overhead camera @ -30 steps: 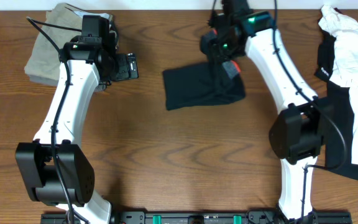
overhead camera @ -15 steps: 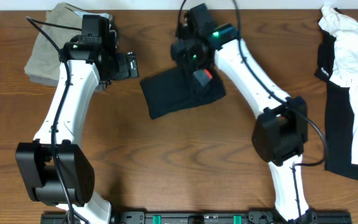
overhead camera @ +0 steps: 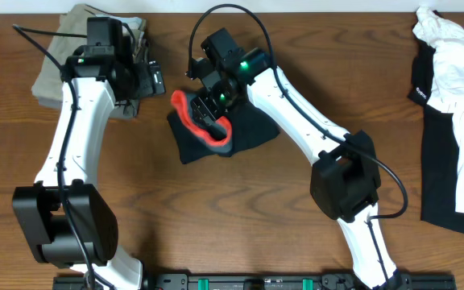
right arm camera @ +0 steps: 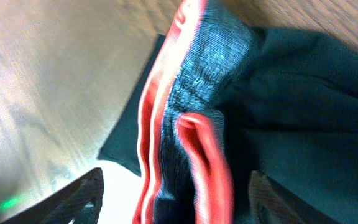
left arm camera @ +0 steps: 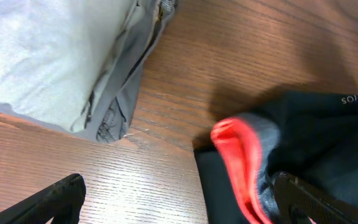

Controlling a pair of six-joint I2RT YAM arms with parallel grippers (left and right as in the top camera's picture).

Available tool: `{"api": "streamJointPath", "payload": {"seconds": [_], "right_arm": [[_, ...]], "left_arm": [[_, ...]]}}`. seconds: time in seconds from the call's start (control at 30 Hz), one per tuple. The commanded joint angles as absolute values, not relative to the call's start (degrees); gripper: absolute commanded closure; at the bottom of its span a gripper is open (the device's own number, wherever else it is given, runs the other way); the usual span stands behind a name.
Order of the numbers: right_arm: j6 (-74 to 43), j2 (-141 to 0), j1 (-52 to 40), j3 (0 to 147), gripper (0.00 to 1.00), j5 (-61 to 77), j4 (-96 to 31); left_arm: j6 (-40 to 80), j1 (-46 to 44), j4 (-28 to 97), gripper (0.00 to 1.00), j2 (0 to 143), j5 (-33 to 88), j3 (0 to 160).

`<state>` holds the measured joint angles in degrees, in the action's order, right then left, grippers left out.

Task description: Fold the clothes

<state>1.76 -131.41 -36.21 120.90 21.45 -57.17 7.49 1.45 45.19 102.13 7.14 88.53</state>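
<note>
The clothes (overhead camera: 252, 129) lie as a small black bundle left of the table's middle, with the red-and-grey waistband (overhead camera: 196, 121) curled at the left end. My right gripper (overhead camera: 210, 109) hovers over that end. In the right wrist view its jaws stand wide apart, open, either side of the waistband (right arm camera: 207, 149), gripping nothing. My left gripper (overhead camera: 153, 79) is open just left of the bundle. In the left wrist view one of its fingers (left arm camera: 316, 202) sits over the black cloth (left arm camera: 328, 137), the other over bare wood.
Folded khaki trousers (overhead camera: 55, 56) lie at the back left, right behind the left gripper, and fill the upper left of the left wrist view as a pale khaki fold (left arm camera: 42, 56). A white printed T-shirt (overhead camera: 457, 56) and dark cloth (overhead camera: 445, 161) lie at the right edge.
The right arm swept left, carrying the black bundle toward the left gripper, then opened its jaws; the red waistband now shows. The left arm shifted slightly left.
</note>
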Motion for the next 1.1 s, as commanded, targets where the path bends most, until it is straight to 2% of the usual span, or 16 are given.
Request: {"api": "streamJointPath", "payload": {"seconds": [0.0, 0.23, 0.37, 0.47, 0.63, 0.7, 1.07], "right_arm": [[3.7, -131.0, -36.1, 122.0, 0.25, 25.4, -57.0], [2.4, -131.3, -35.6, 122.0, 0.23, 14.7, -57.9], [2.4, -132.7, -36.5, 122.0, 0.26, 14.4, -58.2], [2.4, -134.1, -37.9, 122.0, 0.39, 14.4, -59.0], [2.1, -135.4, -41.3, 121.8, 0.86, 15.0, -59.1], [1.6, -136.2, -42.6, 121.8, 0.98, 15.0, -58.6], [-3.2, -139.7, -46.3, 121.8, 0.99, 16.6, -53.1]], "left_arm": [[7.2, 2.1, 45.3, 0.02, 103.0, 6.9, 88.1], [7.2, 3.2, 45.2, 0.02, 103.0, 6.9, 88.1], [7.1, 3.2, 45.4, 0.02, 103.0, 6.9, 88.1], [7.1, 3.2, 45.5, 0.02, 103.0, 6.8, 88.1], [7.1, 3.6, 45.4, 0.02, 103.0, 6.6, 88.1], [7.1, 4.1, 45.3, 0.02, 103.0, 6.6, 88.1], [7.2, 7.9, 45.5, 0.02, 103.0, 6.7, 88.1]]}}
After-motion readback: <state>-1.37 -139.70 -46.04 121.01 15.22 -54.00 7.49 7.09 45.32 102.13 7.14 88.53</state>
